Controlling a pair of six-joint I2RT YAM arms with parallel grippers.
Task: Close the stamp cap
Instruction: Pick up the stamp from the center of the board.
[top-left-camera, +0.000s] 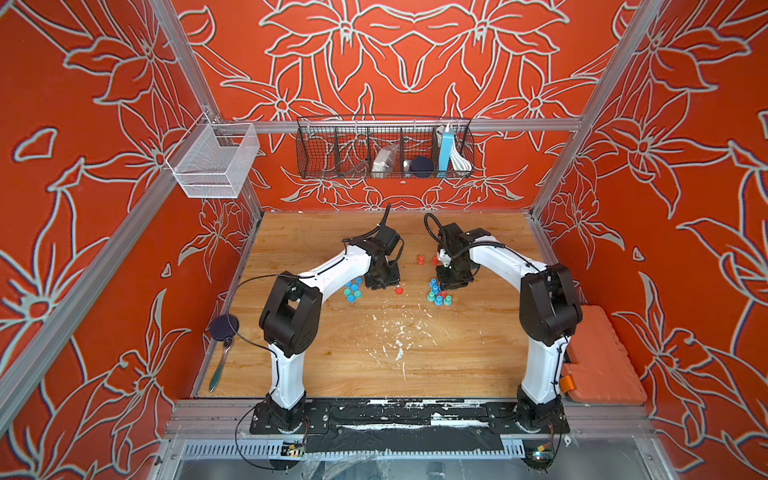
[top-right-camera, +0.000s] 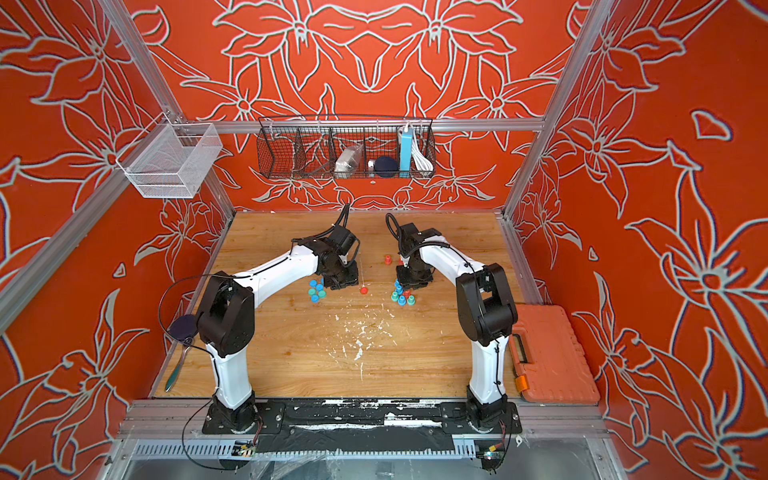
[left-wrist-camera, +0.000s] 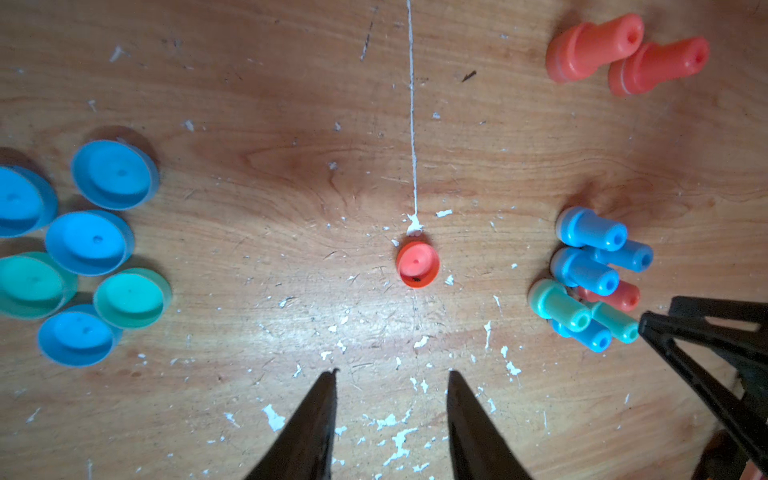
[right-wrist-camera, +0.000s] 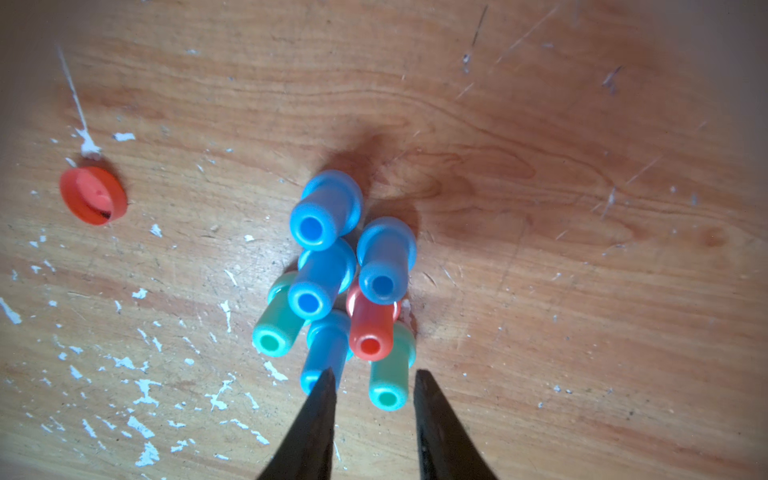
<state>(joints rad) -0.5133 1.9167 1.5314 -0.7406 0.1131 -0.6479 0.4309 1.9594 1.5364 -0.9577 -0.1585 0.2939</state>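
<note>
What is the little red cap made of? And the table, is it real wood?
The red cap looks like smooth moulded plastic: even colour, thin rim, soft sheen. The table shows wavy grain and scratches, so wood or wood-look board; I cannot tell which.

Lone red cap (left-wrist-camera: 417, 264), hollow up, between loose blue-green caps (left-wrist-camera: 89, 243) and clustered upright stamps (right-wrist-camera: 326, 208).

Lone cap (top-left-camera: 399, 290) between caps (top-left-camera: 352, 291) (left), stamps (top-left-camera: 438, 296)

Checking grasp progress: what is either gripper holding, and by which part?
Nothing is held. The left gripper is empty; the right gripper is open near the stamps, also empty.
</note>
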